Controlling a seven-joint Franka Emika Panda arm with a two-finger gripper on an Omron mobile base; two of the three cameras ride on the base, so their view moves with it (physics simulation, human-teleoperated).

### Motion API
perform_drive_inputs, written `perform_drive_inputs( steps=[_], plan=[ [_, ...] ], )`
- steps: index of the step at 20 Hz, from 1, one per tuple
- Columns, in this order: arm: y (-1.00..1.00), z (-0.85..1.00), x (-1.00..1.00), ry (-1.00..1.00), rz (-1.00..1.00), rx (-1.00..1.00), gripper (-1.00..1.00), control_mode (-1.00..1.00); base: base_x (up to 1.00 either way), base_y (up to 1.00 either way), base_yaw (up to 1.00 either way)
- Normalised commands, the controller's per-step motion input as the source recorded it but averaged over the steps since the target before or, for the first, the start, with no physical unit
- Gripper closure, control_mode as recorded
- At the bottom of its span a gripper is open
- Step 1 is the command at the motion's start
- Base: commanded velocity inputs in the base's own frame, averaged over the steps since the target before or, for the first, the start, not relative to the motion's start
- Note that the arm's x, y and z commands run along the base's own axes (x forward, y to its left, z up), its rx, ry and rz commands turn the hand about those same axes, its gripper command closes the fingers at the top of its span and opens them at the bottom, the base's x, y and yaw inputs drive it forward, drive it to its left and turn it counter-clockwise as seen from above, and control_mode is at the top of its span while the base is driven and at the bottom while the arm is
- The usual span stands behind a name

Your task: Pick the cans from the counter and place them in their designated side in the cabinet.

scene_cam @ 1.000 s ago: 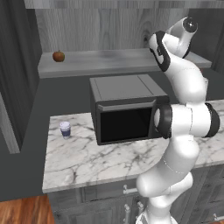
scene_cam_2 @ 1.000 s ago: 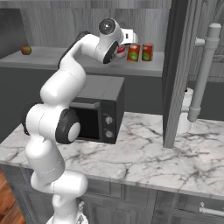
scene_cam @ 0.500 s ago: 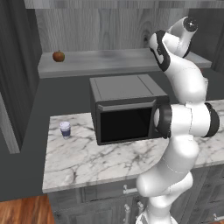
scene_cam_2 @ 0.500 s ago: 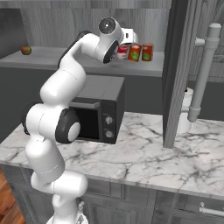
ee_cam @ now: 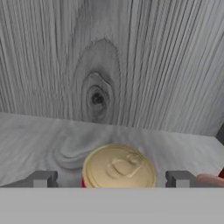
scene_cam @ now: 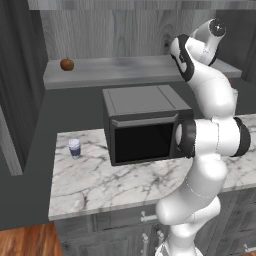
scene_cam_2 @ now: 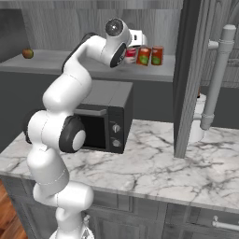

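At the upper centre of the right base view, the pincer point(scene_cam_2: 132, 52) reaches over the cabinet point(scene_cam_2: 70, 63) shelf, beside two orange-red cans point(scene_cam_2: 150, 55). Low in the hand view, the red-and-white can point(ee_cam: 119, 168) with its tan top stands upright on the shelf between the fingertips point(ee_cam: 43, 178), which stand wide, apparently clear of it. Judged best: draw straight back without nudging it or its neighbours.
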Motion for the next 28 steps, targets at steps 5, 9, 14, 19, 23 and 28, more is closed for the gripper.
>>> perform_drive_inputs(
  steps=[5,9,14,19,23,28],
  plan=[
    [0.0,0.12,-0.02,-0.05,0.0,0.0,-1.0,-1.0,0.0,0.0,0.0],
    [0.0,0.06,-0.08,-0.08,0.0,0.0,-1.0,-1.0,0.0,0.0,0.0],
    [0.0,-0.03,-0.2,-0.15,0.01,0.0,-1.0,-1.0,0.0,0.0,0.0],
    [0.01,-0.01,-0.3,-0.16,0.03,0.0,-1.0,-1.0,0.0,0.0,0.0],
    [0.11,0.04,-0.37,-0.07,0.02,0.0,-1.0,-1.0,0.0,0.0,0.0],
    [0.17,0.1,-0.49,-0.07,0.01,0.0,-1.0,-1.0,0.0,0.0,0.0]
  ],
)
